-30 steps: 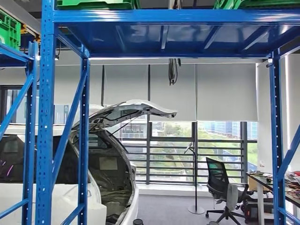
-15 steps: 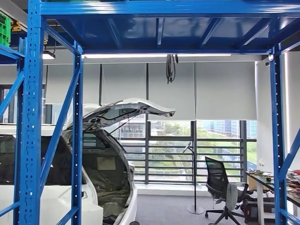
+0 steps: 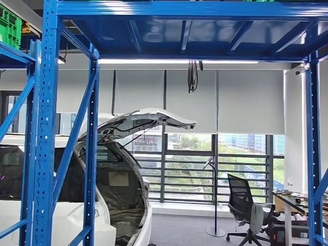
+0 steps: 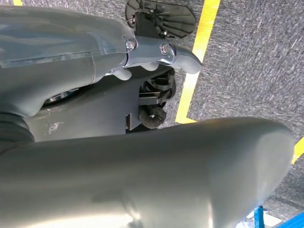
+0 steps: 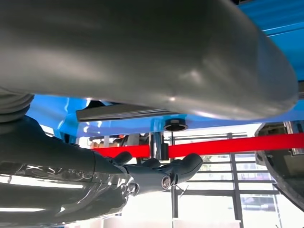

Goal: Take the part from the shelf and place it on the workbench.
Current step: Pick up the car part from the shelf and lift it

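Observation:
I see the blue shelf rack (image 3: 46, 128) close in front in the head view, its top beam (image 3: 185, 9) running across above me. No part can be made out on it. In the left wrist view my left hand (image 4: 107, 57) hangs over grey carpet, its fingers (image 4: 172, 50) stretched out and apart from the thick thumb (image 4: 179, 175), holding nothing. In the right wrist view my right hand (image 5: 107, 171) is below a blue shelf beam (image 5: 118, 126), its fingers (image 5: 179, 171) extended and its thumb (image 5: 161, 61) apart, also holding nothing.
Behind the rack stands a white car (image 3: 127, 154) with its tailgate raised. An office chair (image 3: 243, 205) and a cluttered desk (image 3: 298, 200) are at the right by the windows. A green crate (image 3: 9, 28) sits high left. A yellow line (image 4: 197, 52) marks the carpet.
The whole picture has shifted, so the camera moved: the green crates above the top beam have slid out of the frame, and the scene now sits slightly further right.

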